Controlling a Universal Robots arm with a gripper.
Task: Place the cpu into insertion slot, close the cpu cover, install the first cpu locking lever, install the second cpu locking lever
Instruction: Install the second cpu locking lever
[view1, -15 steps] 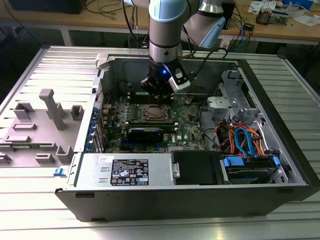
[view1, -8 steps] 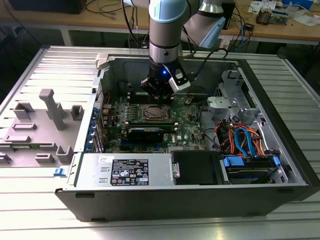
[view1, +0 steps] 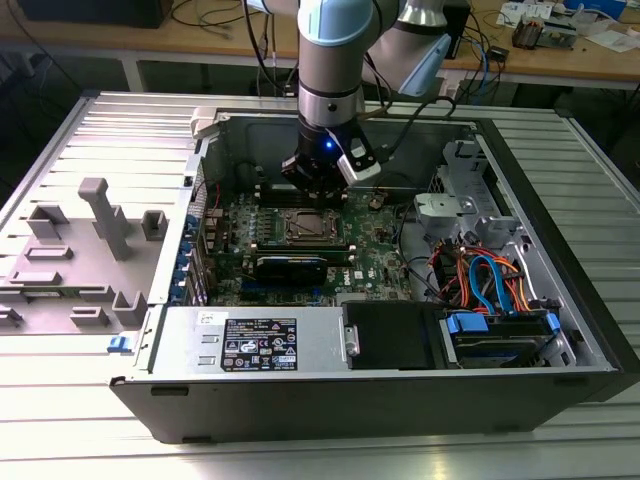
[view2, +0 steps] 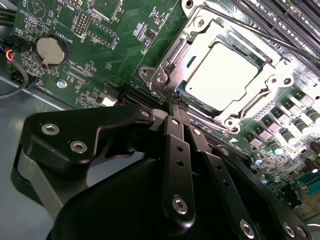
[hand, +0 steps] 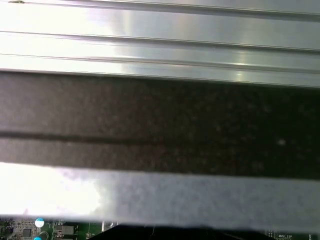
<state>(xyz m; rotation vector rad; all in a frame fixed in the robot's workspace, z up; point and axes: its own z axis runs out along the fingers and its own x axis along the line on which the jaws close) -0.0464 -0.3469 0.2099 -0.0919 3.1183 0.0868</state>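
Silver-grey, the cpu (view2: 223, 75) lies flat in the insertion slot (view2: 167, 60), with the cpu cover (view2: 200, 35) folded down around it. The gripper (view2: 175, 102) has its fingers pressed together, holding nothing, tips at the socket's corner, probably to push a thin locking lever (view2: 250, 27).

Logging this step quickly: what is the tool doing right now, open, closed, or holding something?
Tool: closed, fingertips together at the cpu cover's corner, holding nothing visible.

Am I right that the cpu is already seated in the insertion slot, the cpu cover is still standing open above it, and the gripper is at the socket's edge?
Not quite: the cpu cover is closed, lying flat around the cpu, as the second wrist view shows. The cpu is indeed seated in the insertion slot, and the gripper is at the socket's edge.
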